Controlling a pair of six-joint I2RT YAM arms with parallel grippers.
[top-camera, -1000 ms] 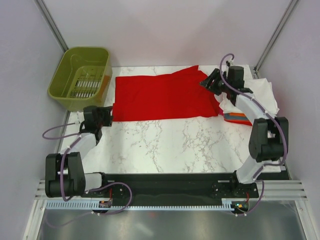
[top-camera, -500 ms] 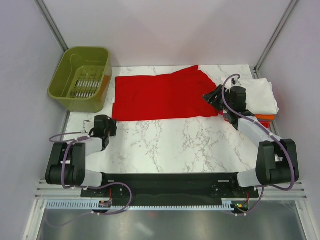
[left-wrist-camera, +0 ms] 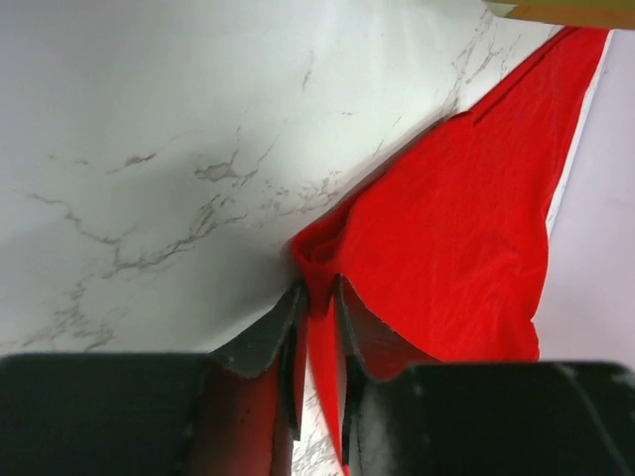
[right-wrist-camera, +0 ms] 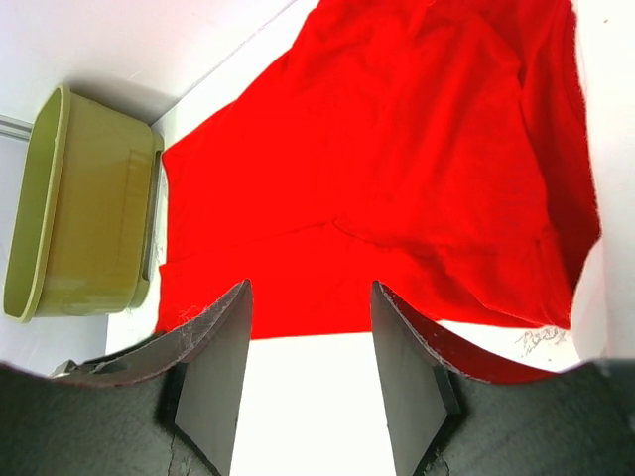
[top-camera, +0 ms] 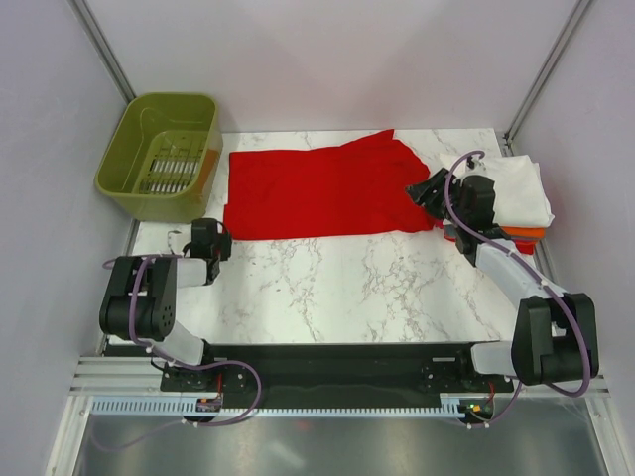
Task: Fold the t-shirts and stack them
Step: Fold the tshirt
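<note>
- The bright red cloth t-shirt [top-camera: 317,193] is being held at its near-left corner by my left pincer [left-wrist-camera: 319,327]. In my left wrist view the two fingers are standing almost together with a fold of red cloth pinched between them.
- That arm has been lowering toward the table over the last second. The pincer is now sitting low at the shirt's corner, just above the white marble-patterned table [top-camera: 337,288].
- My right pincer [right-wrist-camera: 310,372] is hanging with its fingers spread wide and nothing between them. Only bare tabletop is showing in the gap, with the shirt's near edge just beyond.
- It has been coming back from the far right corner and is now hovering at the shirt's right edge, by the sleeve.
- The shirt itself is lying spread flat across the far half of the table, and its outline is hardly differing from a second ago.
- I am judging that the spreading is finished and a fold is being set up: one corner is gripped, the other not yet.
- The white folded cloth t-shirt [top-camera: 511,188] is topping the stack just right of my right pincer, with an orange folded cloth t-shirt [top-camera: 531,234] peeking out beneath.
- The olive-green plastic basket [top-camera: 159,203] is standing at the far left, beside the shirt's left edge.
</note>
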